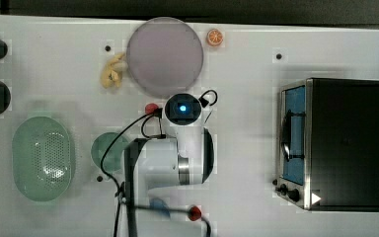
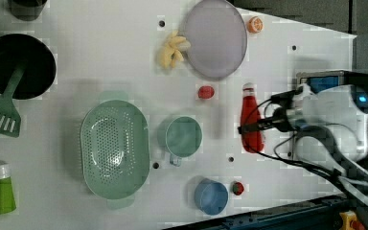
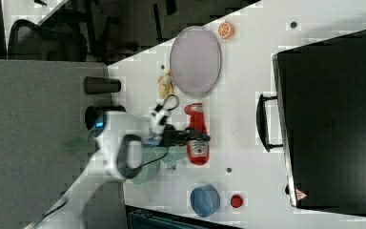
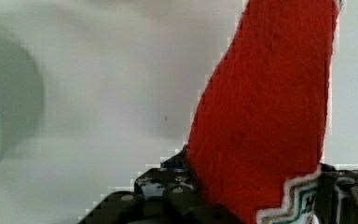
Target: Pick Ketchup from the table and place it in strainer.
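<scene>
Hand [image 3: 198,138] clamps Ketchup [image 3: 198,133] bottle, apart from strainer [image 2: 115,149].

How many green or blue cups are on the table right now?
2. A green cup sits just to the left view's right of the strainer; a blue cup stands near the left view's bottom edge. The arm may hide more.

red ketchup bottle [image 2: 251,123] with a white cap and patterned label, pale green strainer [image 2: 114,149] dotted with tiny holes, teal cup [image 2: 184,137], blue cup [image 2: 211,196], lavender plate [image 2: 215,38], orange slice [image 2: 255,24], white tabletop [image 2: 100,57]
</scene>
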`<act>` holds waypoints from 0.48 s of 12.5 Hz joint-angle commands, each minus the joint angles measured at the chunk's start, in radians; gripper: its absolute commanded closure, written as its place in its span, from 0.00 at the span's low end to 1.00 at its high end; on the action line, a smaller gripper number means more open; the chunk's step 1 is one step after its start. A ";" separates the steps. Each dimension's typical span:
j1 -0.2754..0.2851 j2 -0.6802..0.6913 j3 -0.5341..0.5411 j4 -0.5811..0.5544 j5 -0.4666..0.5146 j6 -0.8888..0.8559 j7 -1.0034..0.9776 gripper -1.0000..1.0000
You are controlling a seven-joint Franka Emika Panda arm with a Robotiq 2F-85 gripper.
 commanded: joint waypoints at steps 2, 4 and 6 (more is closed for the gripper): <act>0.015 -0.251 0.083 0.129 0.005 -0.170 0.057 0.37; 0.036 -0.290 0.142 0.161 0.012 -0.248 0.160 0.37; 0.058 -0.283 0.219 0.178 0.051 -0.252 0.297 0.37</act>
